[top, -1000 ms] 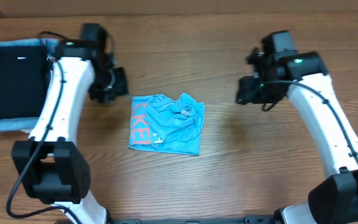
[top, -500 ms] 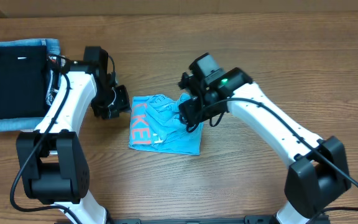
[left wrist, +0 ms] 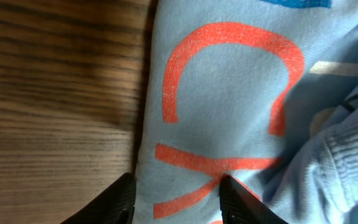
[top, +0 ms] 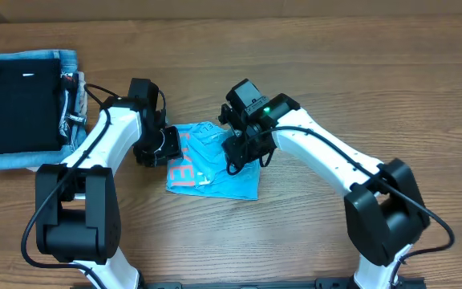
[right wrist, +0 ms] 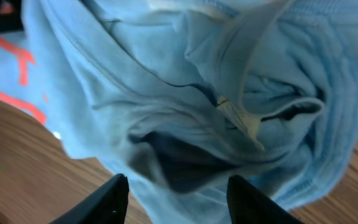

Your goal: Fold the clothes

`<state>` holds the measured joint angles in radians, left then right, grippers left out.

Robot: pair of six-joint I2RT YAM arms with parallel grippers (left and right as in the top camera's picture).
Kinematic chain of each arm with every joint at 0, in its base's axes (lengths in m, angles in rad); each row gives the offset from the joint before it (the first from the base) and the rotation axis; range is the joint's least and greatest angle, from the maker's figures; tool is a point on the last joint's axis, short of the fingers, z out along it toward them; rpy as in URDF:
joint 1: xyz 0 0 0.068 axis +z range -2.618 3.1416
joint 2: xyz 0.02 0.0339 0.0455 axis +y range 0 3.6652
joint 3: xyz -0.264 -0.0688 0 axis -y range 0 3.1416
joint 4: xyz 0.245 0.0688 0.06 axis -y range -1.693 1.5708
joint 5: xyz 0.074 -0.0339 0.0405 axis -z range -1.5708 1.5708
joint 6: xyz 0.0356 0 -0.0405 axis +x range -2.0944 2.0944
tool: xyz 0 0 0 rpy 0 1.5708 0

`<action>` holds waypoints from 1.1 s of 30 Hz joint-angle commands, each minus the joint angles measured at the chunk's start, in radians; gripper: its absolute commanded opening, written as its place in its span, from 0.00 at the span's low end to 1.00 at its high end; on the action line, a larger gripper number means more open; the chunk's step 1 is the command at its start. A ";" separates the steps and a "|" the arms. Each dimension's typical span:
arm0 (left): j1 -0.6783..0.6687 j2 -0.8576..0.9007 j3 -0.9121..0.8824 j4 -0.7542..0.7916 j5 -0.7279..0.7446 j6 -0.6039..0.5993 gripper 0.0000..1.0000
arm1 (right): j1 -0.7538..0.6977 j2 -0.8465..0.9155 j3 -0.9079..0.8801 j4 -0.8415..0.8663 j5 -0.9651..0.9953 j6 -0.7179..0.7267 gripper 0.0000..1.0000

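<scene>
Clothes (top: 212, 173) bunched, edge between left jaws, right jaws over folds

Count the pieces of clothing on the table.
3. A light blue T-shirt lies crumpled at the centre; a folded black garment sits at the far left, stacked on a folded denim-blue one. More may be hidden underneath.

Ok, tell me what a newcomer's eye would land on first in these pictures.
The crumpled sky-blue T-shirt with coral lettering, in the middle of the table, draws the eye first. Both arms crowd over it: the left hand open at its left edge, the right hand open above its bunched right side. At the far left, a folded black garment lies on a folded denim-blue garment.
</scene>
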<state>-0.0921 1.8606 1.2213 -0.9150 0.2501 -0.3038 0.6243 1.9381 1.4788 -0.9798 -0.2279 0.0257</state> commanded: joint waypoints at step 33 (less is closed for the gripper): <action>-0.037 -0.017 -0.026 0.009 0.001 0.020 0.48 | -0.006 -0.018 0.029 -0.355 0.283 0.367 0.26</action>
<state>-0.1184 1.8606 1.2026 -0.9016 0.2501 -0.3038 0.6224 1.9625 1.4273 -1.3464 0.0360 0.3885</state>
